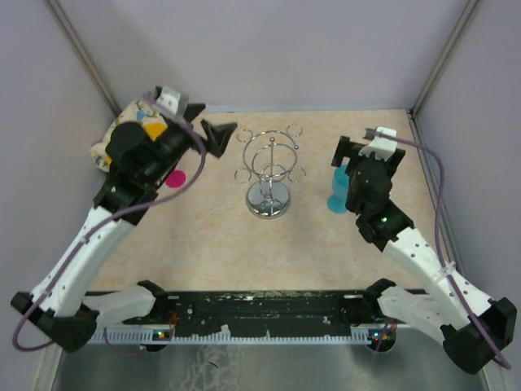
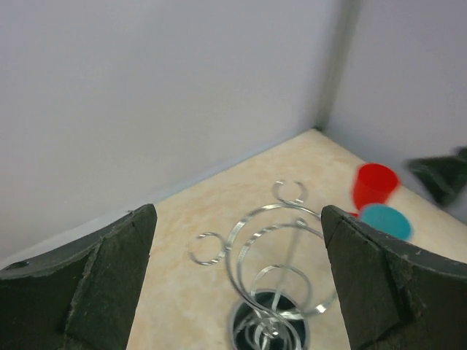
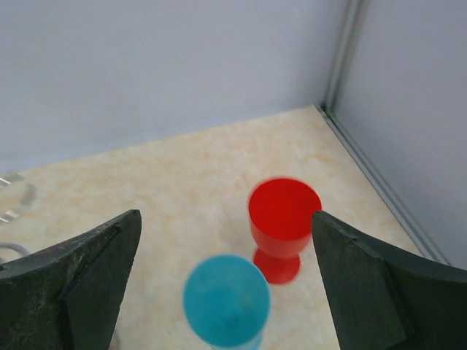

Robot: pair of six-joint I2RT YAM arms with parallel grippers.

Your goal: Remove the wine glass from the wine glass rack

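Chrome wire rack point(image 1: 269, 175), looped top; teal wine glass point(image 3: 225, 299) upright (left gripper point(image 2: 238, 219), right gripper point(image 3: 226, 219) spread).

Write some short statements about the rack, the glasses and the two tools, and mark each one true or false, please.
1. A glass hangs on the wine glass rack. False: no glass shows in its loops.
2. The blue glass and the red glass stand on the table, mouths up. True.
3. The left tool is shut on the rack. False: it is open and holds nothing.
4. The right tool is open, above the blue glass. True.
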